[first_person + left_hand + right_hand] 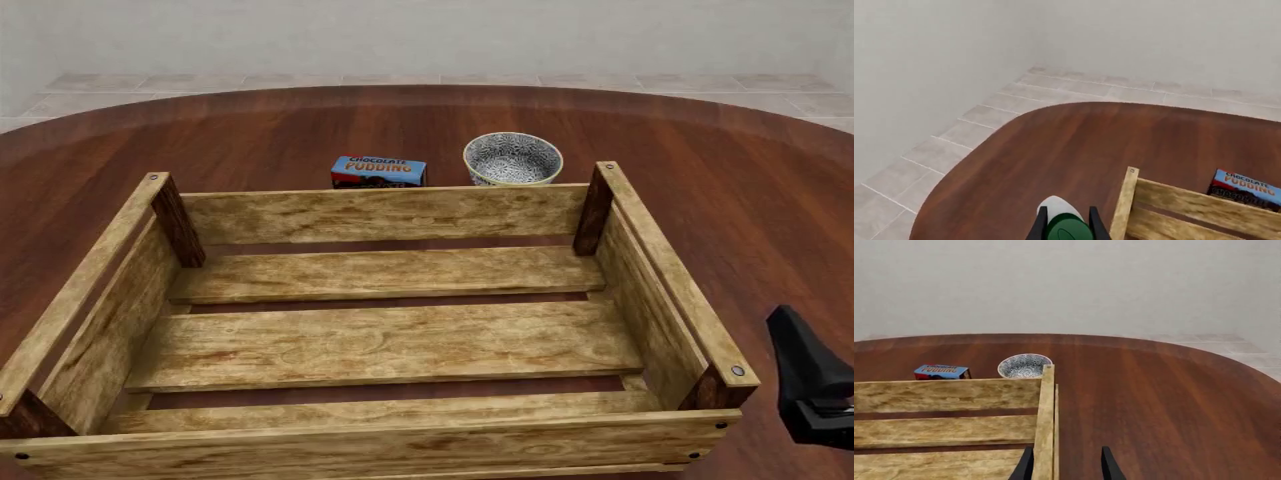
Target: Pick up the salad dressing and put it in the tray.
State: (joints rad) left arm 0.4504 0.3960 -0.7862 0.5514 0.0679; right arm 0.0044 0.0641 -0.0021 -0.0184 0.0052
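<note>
In the left wrist view the salad dressing (1066,229) shows its dark green cap and a bit of whitish body. My left gripper (1066,222) is shut on it, one dark finger tight on each side of the cap. The bottle is just outside a corner post of the tray (1127,200). Neither that gripper nor the bottle appears in the front view. The tray (387,213), a big light-wood slatted crate, fills the table's middle with nothing in it. My right gripper (809,388) hangs open beside the tray's right wall (1045,415), holding nothing.
Behind the tray's far wall lie a blue chocolate pudding box (379,171) and a small speckled bowl (513,158). The rounded edge of the dark wood table (974,165) runs close to the left gripper, with tiled floor beyond it.
</note>
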